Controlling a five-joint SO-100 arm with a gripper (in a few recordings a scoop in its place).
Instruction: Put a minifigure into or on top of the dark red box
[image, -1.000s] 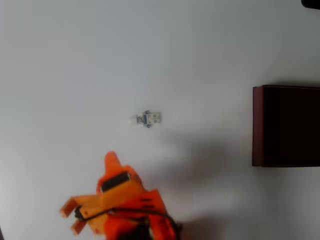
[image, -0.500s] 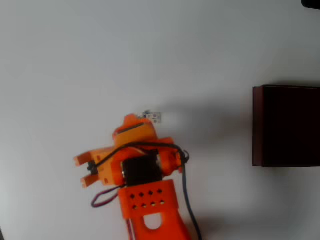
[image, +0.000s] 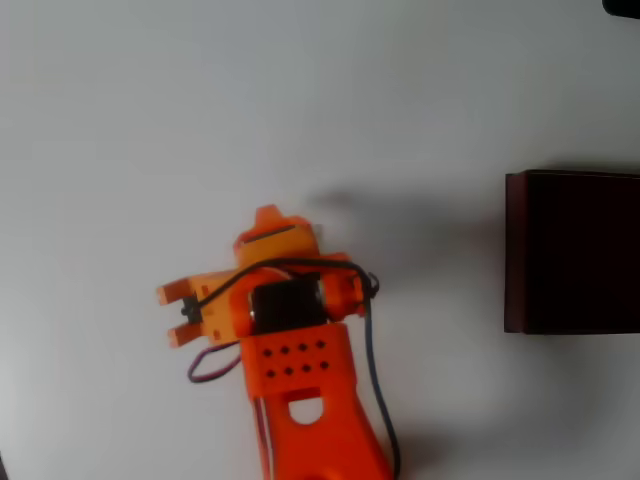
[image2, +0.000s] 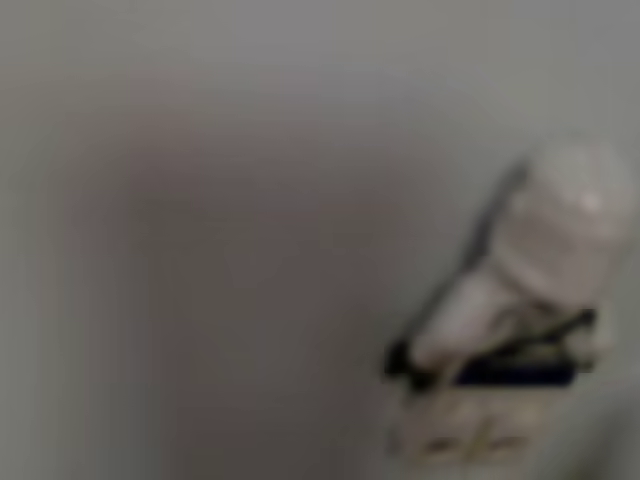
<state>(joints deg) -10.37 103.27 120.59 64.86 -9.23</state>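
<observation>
The orange plastic gripper (image: 268, 222) hangs over the smooth white table (image: 120, 110), well left of the dark red box (image: 516, 250) in the overhead view. I cannot tell if its jaws are apart or together. The wrist view shows the minifigure (image2: 520, 330), blurry, white, round-headed, lying on the table.

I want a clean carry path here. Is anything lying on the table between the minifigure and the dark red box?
Nothing visible. In the overhead view, bare table runs from the hand to the dark red box. The minifigure appears blurred in the wrist view.
</observation>
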